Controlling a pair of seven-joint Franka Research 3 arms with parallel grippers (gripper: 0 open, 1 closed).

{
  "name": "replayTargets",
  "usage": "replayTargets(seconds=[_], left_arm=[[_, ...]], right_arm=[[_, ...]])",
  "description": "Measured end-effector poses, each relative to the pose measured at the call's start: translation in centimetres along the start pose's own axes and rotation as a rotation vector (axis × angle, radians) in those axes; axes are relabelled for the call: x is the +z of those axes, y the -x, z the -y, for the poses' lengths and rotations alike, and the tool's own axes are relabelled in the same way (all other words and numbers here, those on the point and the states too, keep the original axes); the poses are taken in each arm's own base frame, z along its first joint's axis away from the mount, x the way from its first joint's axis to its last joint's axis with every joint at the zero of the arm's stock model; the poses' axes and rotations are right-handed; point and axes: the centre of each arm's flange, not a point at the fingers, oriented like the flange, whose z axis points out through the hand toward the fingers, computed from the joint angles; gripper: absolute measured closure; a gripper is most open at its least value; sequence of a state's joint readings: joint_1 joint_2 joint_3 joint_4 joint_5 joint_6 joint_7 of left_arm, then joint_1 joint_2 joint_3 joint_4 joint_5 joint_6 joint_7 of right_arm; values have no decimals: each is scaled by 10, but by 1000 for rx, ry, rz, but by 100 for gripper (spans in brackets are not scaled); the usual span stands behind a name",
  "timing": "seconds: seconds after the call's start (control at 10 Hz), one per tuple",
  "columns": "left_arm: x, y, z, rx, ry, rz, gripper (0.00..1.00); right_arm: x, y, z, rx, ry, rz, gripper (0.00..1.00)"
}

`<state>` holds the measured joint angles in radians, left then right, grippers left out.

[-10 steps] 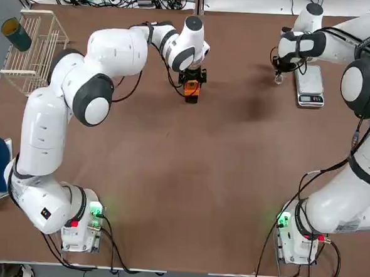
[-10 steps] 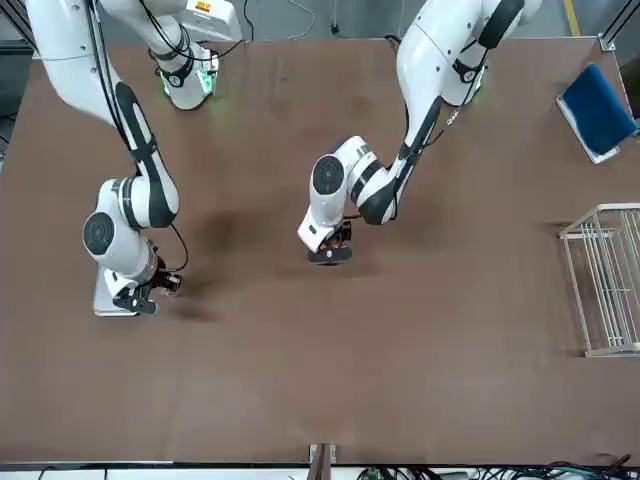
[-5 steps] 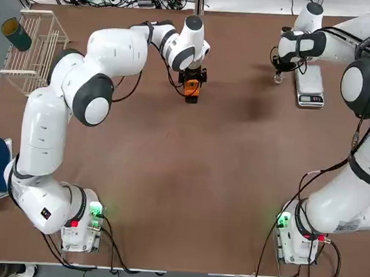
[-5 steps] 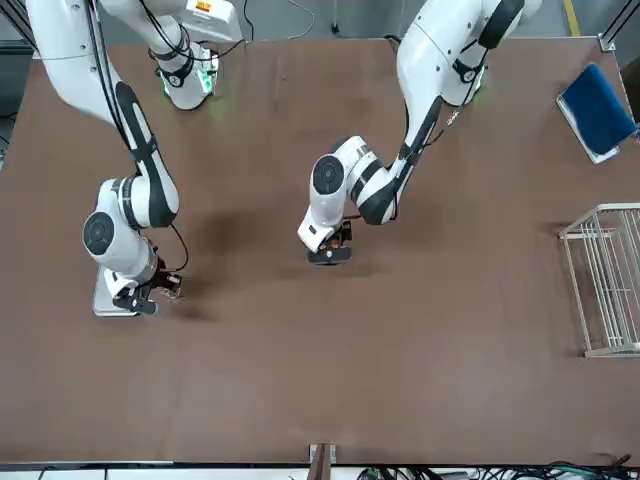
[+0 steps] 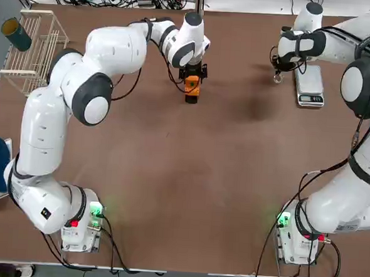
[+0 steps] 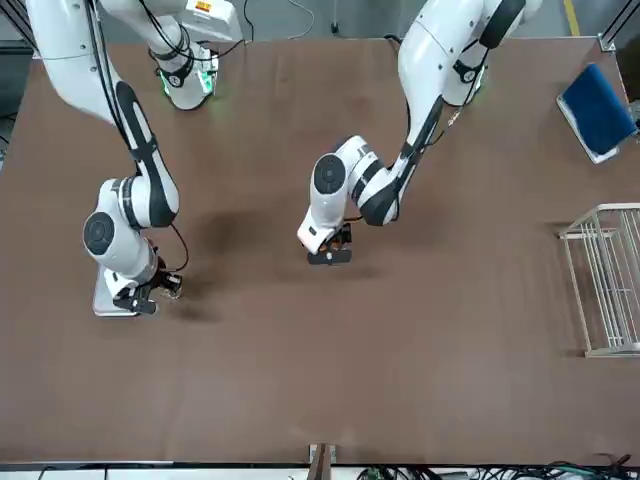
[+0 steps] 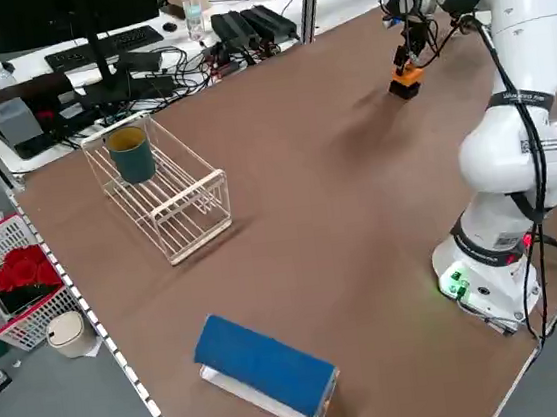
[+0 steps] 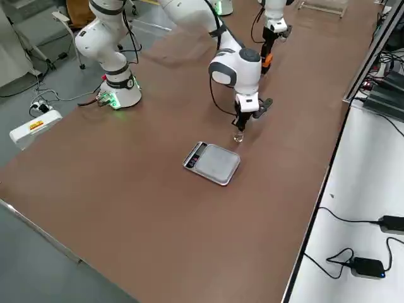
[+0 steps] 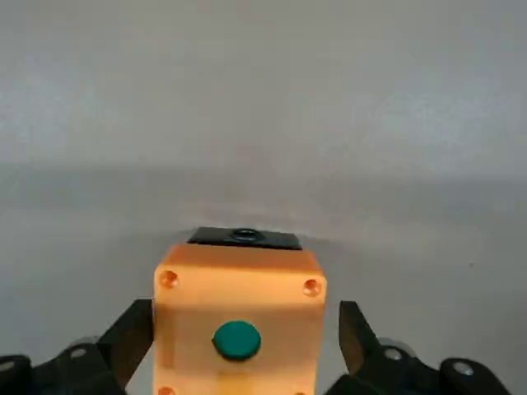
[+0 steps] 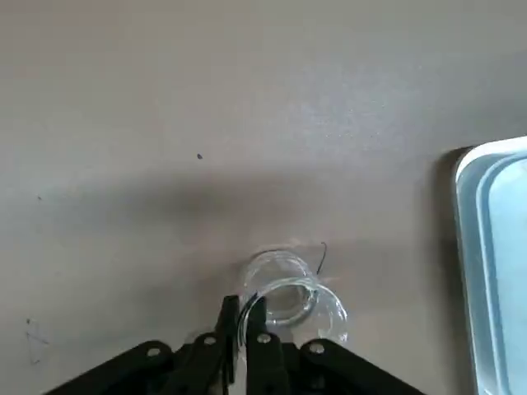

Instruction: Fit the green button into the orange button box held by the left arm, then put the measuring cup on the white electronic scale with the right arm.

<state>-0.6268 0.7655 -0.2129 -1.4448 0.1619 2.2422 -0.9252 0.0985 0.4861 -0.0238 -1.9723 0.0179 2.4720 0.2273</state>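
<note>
On the brown table, far side from the arm bases, both arms reach out, well apart from each other.

Left gripper hangs over the orange box near the table's middle back. Fingers spread wide on either side of the box, a gap on each side in the wrist view, so not gripping it. Box sits on the table on a small dark base.

White scale lies flat at the robot's right, plate bare, nothing on it.

Green button already sits in the round hole of the box face. First half of the task looks done.

Right gripper is down just beside the scale, fingers pressed together on the rim of the clear cup, one inside the wall, one outside. Cup looks to be on or barely off the table, near the scale's edge, not on it.

Left to do, by my reading: lift the cup, carry it sideways over the plate, set it down, let go.
</note>
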Motion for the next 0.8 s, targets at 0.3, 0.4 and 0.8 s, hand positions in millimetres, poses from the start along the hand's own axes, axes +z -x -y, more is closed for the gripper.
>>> replayTargets(seconds=[0.3,0.4,0.8], left_arm=[[-3,-1,2,-1,-6,1,1],[-3,-2,2,-1,-6,1,4],[-28,-8,2,-8,-20,1,45]], right_arm=[[-11,-4,5,-6,10,48,93],[-18,-6,6,-7,11,56,93],[-50,-9,-1,-6,14,61,93]])
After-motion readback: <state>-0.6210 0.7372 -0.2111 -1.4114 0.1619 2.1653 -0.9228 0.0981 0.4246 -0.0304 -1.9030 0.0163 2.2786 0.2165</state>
